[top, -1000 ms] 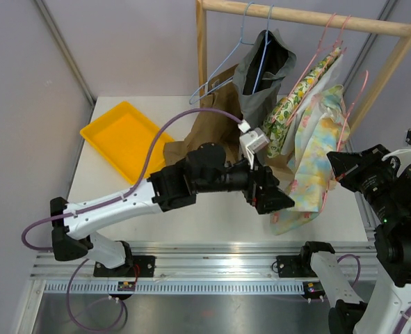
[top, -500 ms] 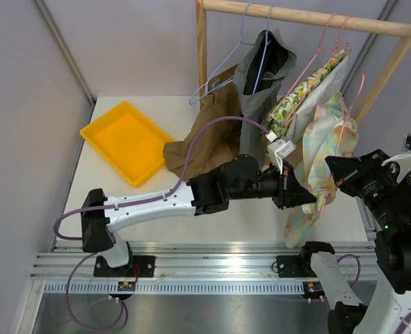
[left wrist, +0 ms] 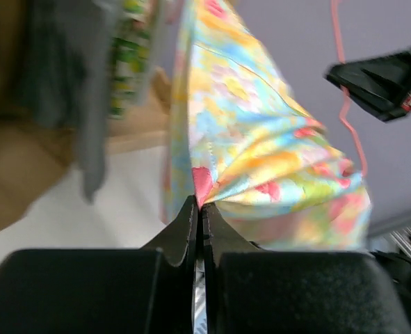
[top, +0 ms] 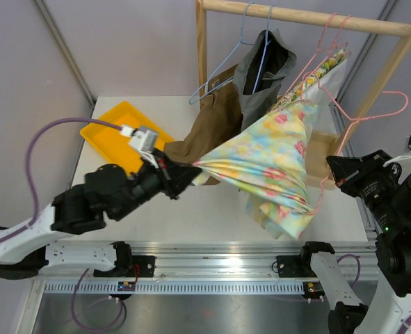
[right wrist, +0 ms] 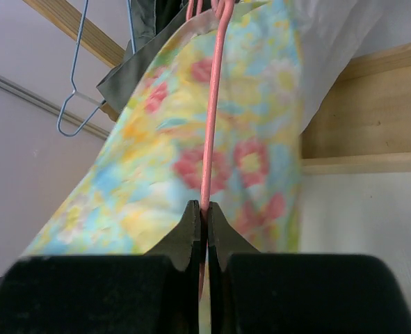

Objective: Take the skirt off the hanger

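The floral skirt is stretched sideways from the pink hanger on the rail toward the left, and its lower part hangs in the air above the table. My left gripper is shut on a pinched edge of the skirt, as the left wrist view's gripper shows. My right gripper is shut on the pink hanger wire, seen closely at the gripper, with the skirt behind it. The hanger's right side stands bare.
A wooden rack also carries a grey garment, a brown garment, a green-patterned one and an empty wire hanger. A yellow tray lies at the back left of the white table.
My left gripper shut on the skirt's edge near the rack, then drew back far to the left, pulling the skirt out sideways along the hanger. The right arm stayed put.
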`<action>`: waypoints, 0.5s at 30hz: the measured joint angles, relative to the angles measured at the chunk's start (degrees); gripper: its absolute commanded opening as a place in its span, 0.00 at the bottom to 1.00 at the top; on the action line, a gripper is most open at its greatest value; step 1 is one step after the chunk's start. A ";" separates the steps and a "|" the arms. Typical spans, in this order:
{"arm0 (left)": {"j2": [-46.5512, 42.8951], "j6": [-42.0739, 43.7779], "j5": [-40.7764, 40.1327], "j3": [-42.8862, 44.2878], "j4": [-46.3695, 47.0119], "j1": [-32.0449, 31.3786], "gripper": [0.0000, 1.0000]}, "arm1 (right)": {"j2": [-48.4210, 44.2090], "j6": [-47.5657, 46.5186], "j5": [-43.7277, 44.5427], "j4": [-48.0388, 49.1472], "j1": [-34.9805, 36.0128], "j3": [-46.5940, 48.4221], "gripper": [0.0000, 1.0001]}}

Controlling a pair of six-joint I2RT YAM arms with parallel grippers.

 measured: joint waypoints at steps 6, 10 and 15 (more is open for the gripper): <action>-9.09 5.31 -15.41 3.65 -15.10 0.96 0.00 | 0.81 0.46 0.81 -0.68 0.15 1.62 0.00; -5.03 10.03 -18.25 9.11 -18.80 7.34 0.00 | 1.97 0.33 3.56 -0.70 0.28 4.87 0.00; 2.14 16.17 -14.23 10.54 -19.21 27.43 0.00 | 1.70 -1.66 10.93 -0.90 0.22 7.96 0.00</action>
